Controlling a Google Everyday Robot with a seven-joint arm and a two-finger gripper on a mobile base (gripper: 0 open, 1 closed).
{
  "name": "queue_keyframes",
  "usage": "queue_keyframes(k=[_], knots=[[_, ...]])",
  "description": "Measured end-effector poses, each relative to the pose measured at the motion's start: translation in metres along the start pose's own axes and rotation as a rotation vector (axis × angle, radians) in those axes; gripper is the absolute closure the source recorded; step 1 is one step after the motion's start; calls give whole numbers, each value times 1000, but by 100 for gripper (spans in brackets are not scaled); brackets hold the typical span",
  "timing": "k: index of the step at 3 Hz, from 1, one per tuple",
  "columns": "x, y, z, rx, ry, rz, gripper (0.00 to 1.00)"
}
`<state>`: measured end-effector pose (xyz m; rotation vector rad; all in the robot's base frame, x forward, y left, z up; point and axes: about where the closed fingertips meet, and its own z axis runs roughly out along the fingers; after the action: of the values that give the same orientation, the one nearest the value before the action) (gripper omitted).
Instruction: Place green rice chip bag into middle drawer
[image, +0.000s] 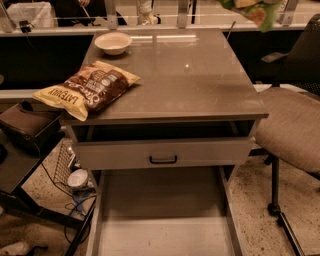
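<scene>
A crinkly bright-green rice chip bag (255, 10) hangs in the air at the top of the view, beyond the far right corner of the bench (195, 85) and touching nothing on it. Only its lower part shows, and no lettering on it can be read. The hand (245, 3), a tan patch at the very top edge, is closed on the bag.

On the grey-brown bench top, a large brown-and-yellow chip bag (87, 89) lies at the front left corner, its yellow end hanging over the left edge. "LATE JULY" reads in dark letters on the yellow part. A small white round bowl (113, 42) stands near the far left corner.

Under the front edge, a pale drawer front with a black handle (163, 160) stands slightly pulled out. Below it, the wide grey middle drawer (165, 220) is drawn far out, its flat floor bare. A brown padded chair (295, 125) stands just beside the bench's right edge.
</scene>
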<state>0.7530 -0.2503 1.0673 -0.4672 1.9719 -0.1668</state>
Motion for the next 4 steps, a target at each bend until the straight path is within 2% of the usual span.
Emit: queue_keyframes(k=[1,2,3,4], knots=[[40,-9,-61,19,16,40,100],[111,4,-87,-16,89,52,100],[135,7,-89,-23,123,56,100],[134,7,-90,-23,121,55,100]])
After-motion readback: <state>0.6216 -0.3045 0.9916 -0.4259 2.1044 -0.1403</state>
